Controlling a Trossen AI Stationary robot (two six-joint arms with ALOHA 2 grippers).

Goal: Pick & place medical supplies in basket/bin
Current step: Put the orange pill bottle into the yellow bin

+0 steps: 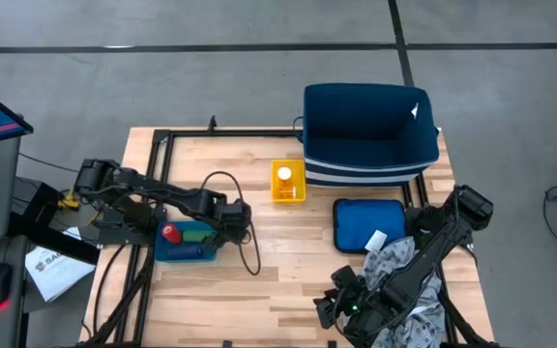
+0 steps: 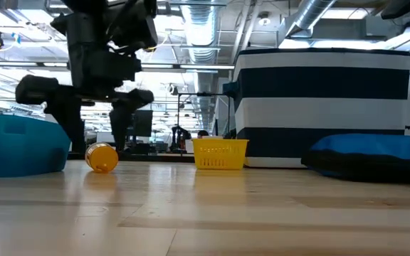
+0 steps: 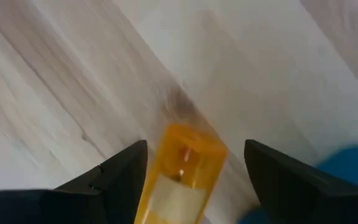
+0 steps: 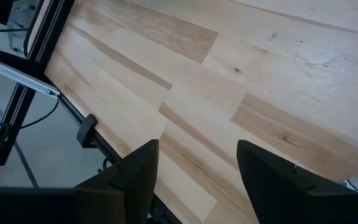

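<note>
- Left gripper (image 3: pixel 191 180): poised over the wooden table (image 1: pixel 259 280) just beside the teal tray (image 1: pixel 187 242); its fingers (image 3: pixel 114 177) are spread wide, one on each side of an orange pill bottle (image 3: pixel 182 177) without touching it.
- Orange pill bottle: lies on its side on the table; in the low view it (image 2: pixel 102 157) rests on the boards below the left arm, next to the teal tray (image 2: pixel 16 146).
- Teal tray: holds a small red cylinder (image 1: pixel 170 233).
- Yellow basket (image 1: pixel 288 182): stands near the table's middle, in front of the large navy striped bin (image 1: pixel 368 135); a second orange bottle with a white cap (image 1: pixel 284 175) sits inside it.
- Blue lid (image 1: pixel 367 224): lies flat in front of the bin.
- Right gripper (image 4: pixel 197 180): fingers parted and empty, held well above the table's near edge; the grey patterned cloth (image 1: pixel 409 290) lies beneath that arm.
</note>
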